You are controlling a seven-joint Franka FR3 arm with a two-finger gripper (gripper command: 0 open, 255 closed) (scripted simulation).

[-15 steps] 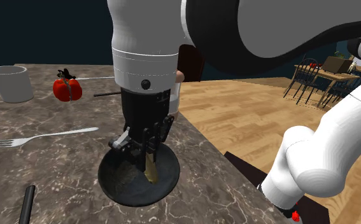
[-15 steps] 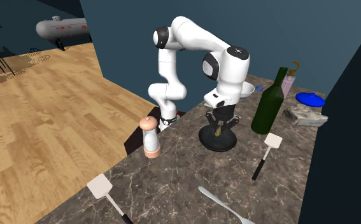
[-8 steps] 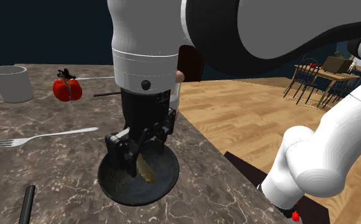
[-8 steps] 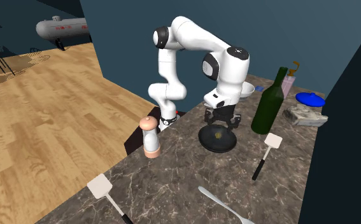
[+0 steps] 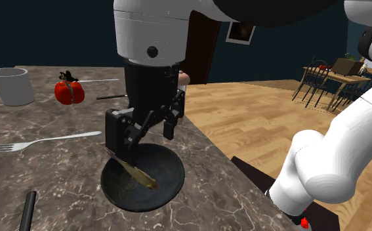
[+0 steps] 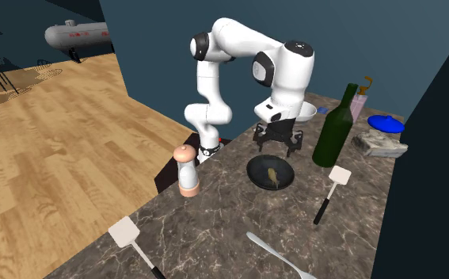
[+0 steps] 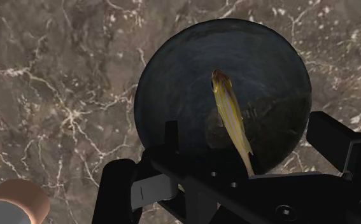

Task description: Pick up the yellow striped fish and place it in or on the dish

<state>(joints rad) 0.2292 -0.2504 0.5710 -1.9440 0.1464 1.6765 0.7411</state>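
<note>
The yellow striped fish [image 5: 138,174] lies flat inside the dark round dish [image 5: 171,190] on the marble counter. My gripper [image 5: 142,131] hangs open a short way above the dish, its fingers spread and touching nothing. In the second exterior view the gripper [image 6: 278,141] is above the far side of the dish [image 6: 256,168], with the fish [image 6: 273,175] free in it. In the wrist view the fish [image 7: 230,111] lies across the dish [image 7: 172,76] beyond the open gripper [image 7: 226,168], with its tail hidden behind the hand.
A white cup [image 5: 12,85], a red pepper [image 5: 69,92] and a fork [image 5: 40,141] lie at the shoulder view's left. A green bottle [image 6: 335,127] stands close beside the dish, a spatula [image 6: 335,190] near it. A pepper mill [image 6: 186,170] stands at the counter's edge.
The gripper opened and let go of the fish, which fell flat into the dish. The hand then rose clear of the dish.
</note>
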